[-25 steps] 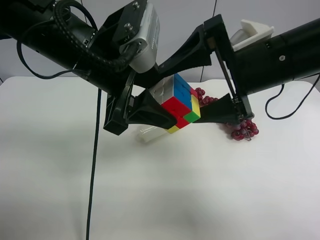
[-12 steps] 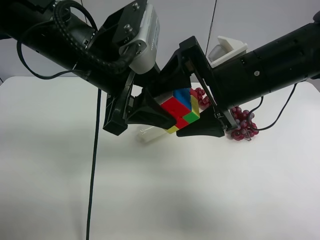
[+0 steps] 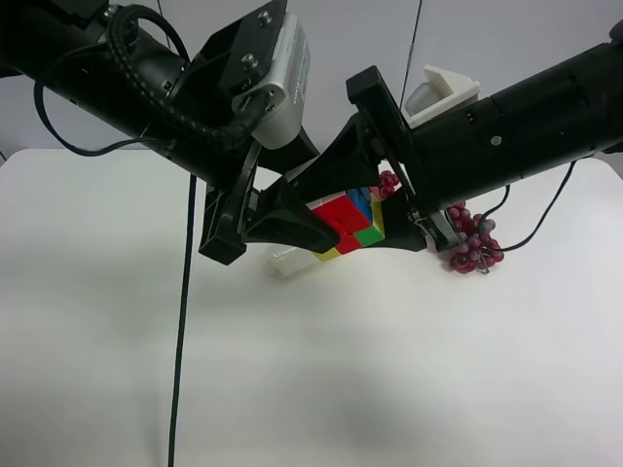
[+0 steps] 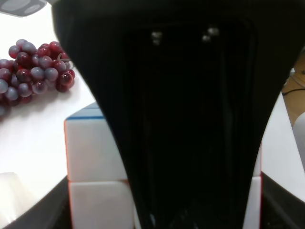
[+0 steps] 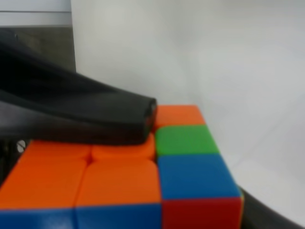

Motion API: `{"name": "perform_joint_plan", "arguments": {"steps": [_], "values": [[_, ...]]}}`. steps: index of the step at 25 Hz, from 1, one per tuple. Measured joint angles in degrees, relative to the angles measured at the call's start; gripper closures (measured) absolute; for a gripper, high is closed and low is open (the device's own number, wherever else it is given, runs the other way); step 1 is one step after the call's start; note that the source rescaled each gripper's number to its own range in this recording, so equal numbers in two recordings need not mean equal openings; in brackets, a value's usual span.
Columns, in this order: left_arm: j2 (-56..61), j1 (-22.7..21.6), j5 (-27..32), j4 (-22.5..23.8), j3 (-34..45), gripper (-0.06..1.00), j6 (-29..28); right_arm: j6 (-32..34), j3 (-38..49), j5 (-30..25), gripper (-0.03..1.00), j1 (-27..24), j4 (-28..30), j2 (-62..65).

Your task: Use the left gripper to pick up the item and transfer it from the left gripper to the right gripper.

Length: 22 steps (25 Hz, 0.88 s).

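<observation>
The left gripper (image 3: 324, 222) clamps the Rubik's cube (image 3: 350, 216) near the grapes (image 3: 473, 245). The right gripper (image 3: 358, 220) straddles the cube; whether it grips cannot be told.

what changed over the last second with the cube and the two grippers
The right gripper, on the arm at the exterior high view's right, moved in toward that view's left and closed from wide open onto the cube. The left gripper kept its grip on the cube, in much the same spot above the table. The grapes did not move.
</observation>
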<state>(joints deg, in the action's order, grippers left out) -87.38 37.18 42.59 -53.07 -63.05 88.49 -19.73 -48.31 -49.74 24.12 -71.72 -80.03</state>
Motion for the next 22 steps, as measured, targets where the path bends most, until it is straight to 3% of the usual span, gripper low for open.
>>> {"name": "perform_joint_plan", "arguments": {"steps": [2,3,5,7,10,17,22], "values": [[0.00,0.00,-0.42,0.12,0.00,0.90,-0.04,0.01,0.00,0.29,0.97,0.00,0.00,0.00],[0.00,0.00,-0.69,-0.08,0.00,0.75,-0.11,0.12,0.00,0.93,0.97,0.00,0.27,0.00],[0.13,0.05,-1.26,-0.45,0.00,0.26,-1.25,0.54,0.00,2.54,0.97,-0.05,0.50,-0.21],[0.13,0.11,-1.91,-0.50,0.00,0.05,-2.15,0.54,0.00,2.64,0.97,-0.05,0.50,-0.36],[0.13,0.11,-2.21,-0.52,0.00,-0.03,-2.52,0.54,0.00,2.84,0.97,-0.05,0.50,-0.43],[2.39,0.11,-2.21,-0.22,0.00,-0.05,-3.59,0.60,0.00,2.89,0.97,-0.05,0.50,-0.43],[7.51,0.05,-1.94,6.43,0.00,-0.05,-8.55,0.89,0.00,2.95,0.97,-0.05,0.50,-0.43]]}}
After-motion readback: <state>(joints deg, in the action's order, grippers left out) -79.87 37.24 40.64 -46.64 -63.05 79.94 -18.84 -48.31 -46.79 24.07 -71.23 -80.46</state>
